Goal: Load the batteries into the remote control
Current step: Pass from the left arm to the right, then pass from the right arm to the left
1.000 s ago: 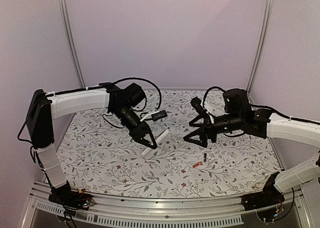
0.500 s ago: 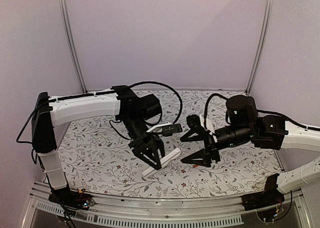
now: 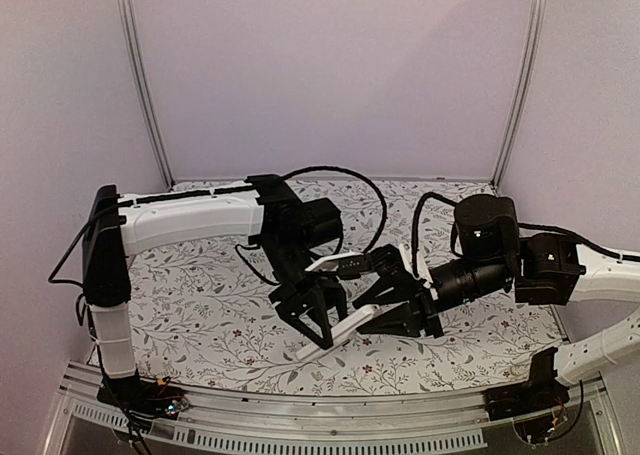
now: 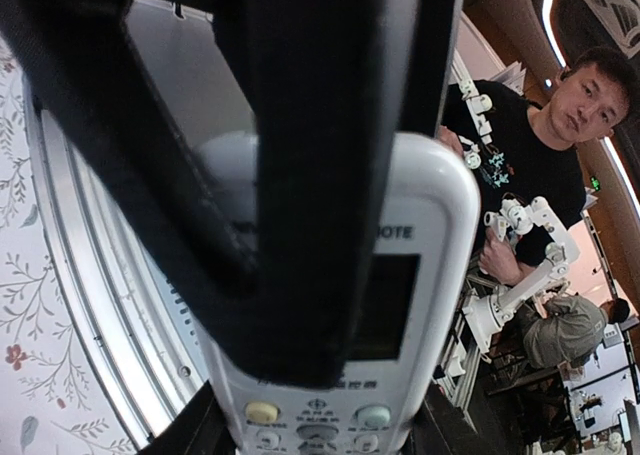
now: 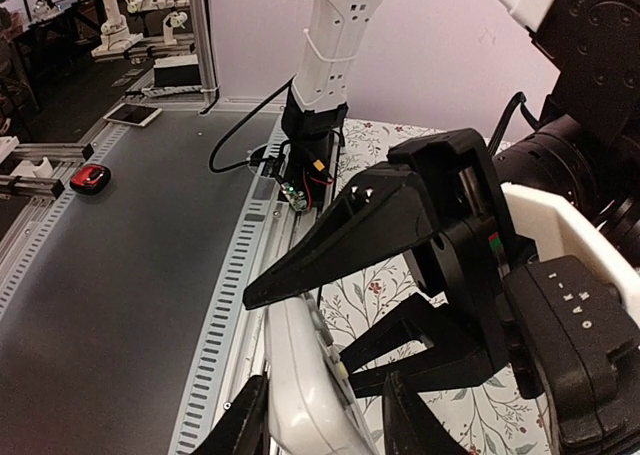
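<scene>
The white remote control hangs tilted above the near middle of the table. My left gripper is shut on it, a finger on each long edge. In the left wrist view its dark screen and small buttons face the camera between my left gripper's fingers, and a black finger of the right gripper crosses in front. My right gripper straddles the remote's other end. In the right wrist view my right gripper has one finger against the remote's back, with a narrow gap on the button side. The batteries are hidden.
A floral mat covers the table, with a slotted aluminium rail along the near edge. Both arm bases stand on that rail. Upright frame posts rise at the back corners. Black cables loop behind both wrists.
Both arms have come to the near middle of the table, the left one carrying the remote. The right gripper's jaws have narrowed from wide open around the remote's end.
</scene>
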You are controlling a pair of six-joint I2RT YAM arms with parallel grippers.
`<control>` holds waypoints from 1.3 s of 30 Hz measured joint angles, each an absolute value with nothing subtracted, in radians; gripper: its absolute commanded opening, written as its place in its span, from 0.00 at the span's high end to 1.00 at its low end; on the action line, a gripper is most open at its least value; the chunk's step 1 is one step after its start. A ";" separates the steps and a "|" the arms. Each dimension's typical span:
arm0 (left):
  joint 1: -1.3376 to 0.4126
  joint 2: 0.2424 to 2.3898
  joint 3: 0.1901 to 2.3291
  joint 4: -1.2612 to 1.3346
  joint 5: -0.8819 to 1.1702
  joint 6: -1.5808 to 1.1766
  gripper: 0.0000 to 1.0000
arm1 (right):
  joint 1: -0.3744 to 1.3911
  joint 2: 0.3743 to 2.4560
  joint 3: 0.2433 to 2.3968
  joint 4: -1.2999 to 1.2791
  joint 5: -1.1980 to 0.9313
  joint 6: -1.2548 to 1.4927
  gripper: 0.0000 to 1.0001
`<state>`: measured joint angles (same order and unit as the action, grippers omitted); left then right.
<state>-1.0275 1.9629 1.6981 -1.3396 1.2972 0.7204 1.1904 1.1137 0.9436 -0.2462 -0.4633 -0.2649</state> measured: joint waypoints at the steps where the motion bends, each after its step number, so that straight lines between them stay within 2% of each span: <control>1: -1.030 1.966 1.702 -1.344 1.298 0.732 0.66 | 1.190 1.114 0.944 -0.246 -0.463 -0.267 0.71; 7: -1.034 1.977 1.705 -1.375 1.318 0.773 0.58 | 1.198 1.114 0.944 -0.250 -0.483 -0.293 0.89; 11: -1.034 1.983 1.707 -1.379 1.323 0.788 0.38 | 1.198 1.114 0.944 -0.254 -0.484 -0.292 1.00; 14: -1.029 1.983 1.712 -1.370 1.330 0.798 0.20 | 1.200 1.113 0.944 -0.254 -0.480 -0.271 1.00; 18: -1.008 1.983 1.714 -1.361 1.358 0.813 0.01 | 1.200 1.112 0.944 -0.260 -0.466 -0.240 1.00; 24: -0.912 1.937 1.666 -1.350 1.390 0.764 0.00 | 1.200 1.108 0.944 -0.263 -0.422 -0.215 1.00; 27: -0.849 1.864 1.592 -1.267 1.367 0.636 0.00 | 1.185 1.108 0.944 -0.262 -0.402 -0.194 1.00; 33: -0.786 1.636 1.410 -0.917 1.024 0.279 0.00 | 1.101 1.105 0.943 -0.249 -0.396 -0.117 1.00; 36: -0.753 1.562 1.372 -0.780 0.829 0.167 0.00 | 1.040 1.105 0.943 -0.245 -0.402 -0.067 1.00; 39: -0.734 1.431 1.235 -0.584 0.626 0.078 0.00 | 0.971 1.110 0.943 -0.235 -0.418 -0.007 1.00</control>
